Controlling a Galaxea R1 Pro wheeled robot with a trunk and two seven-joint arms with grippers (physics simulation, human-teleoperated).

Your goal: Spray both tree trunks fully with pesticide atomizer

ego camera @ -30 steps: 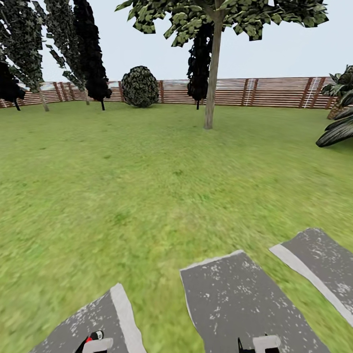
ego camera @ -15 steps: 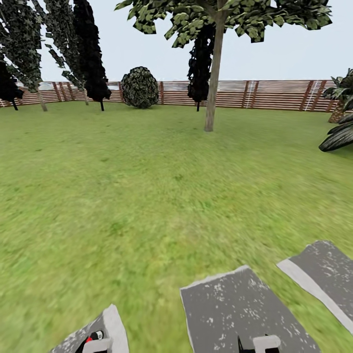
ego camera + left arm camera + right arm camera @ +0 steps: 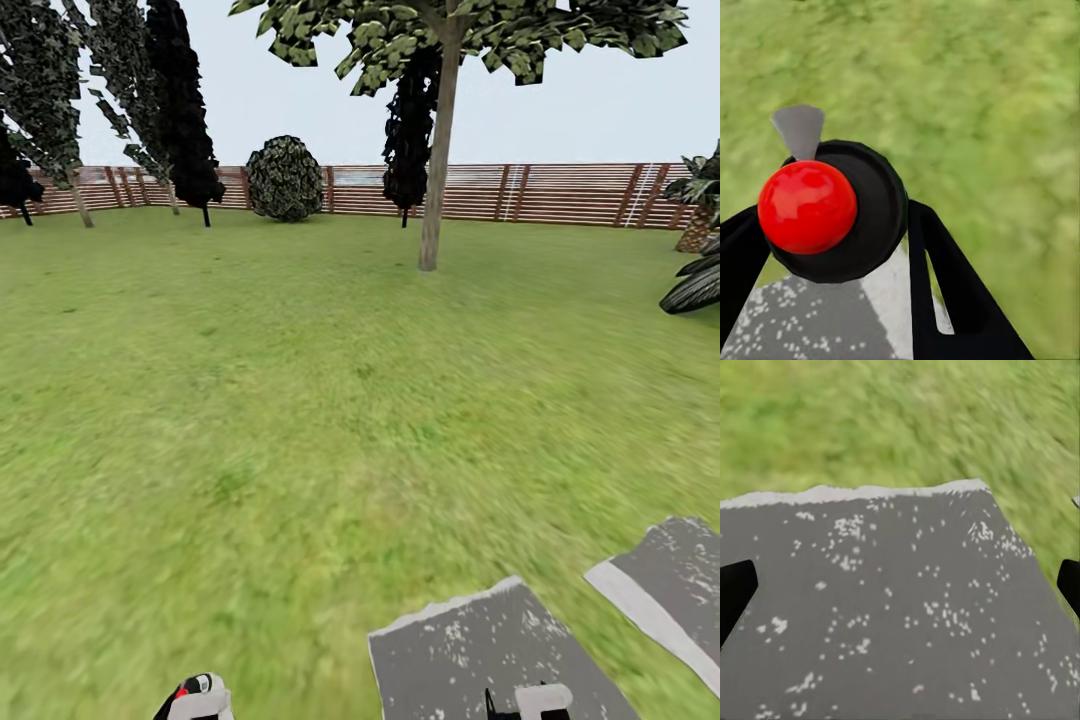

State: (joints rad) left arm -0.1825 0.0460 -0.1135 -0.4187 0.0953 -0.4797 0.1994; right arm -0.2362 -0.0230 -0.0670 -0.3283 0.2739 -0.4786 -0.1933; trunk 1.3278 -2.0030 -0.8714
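Your left gripper (image 3: pixel 832 247) is clamped on the small black-bodied, red-topped pesticide atomizer (image 3: pixel 832 210), its dark fingers (image 3: pixel 945 292) flanking it above blurry green grass (image 3: pixel 300 400). Your right gripper (image 3: pixel 900 585) hangs spread wide over a grey speckled paving slab (image 3: pixel 900 607). Far ahead stands a leafy tree with a mottled beige-grey trunk (image 3: pixel 436 170), before a brown slatted fence (image 3: pixel 560 192).

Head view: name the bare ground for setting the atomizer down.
Bare grass runs from the grey paving slabs to the thin-trunked tree and fence. It is crowded along the fence: dark trees, round bush, spiky plants at right.
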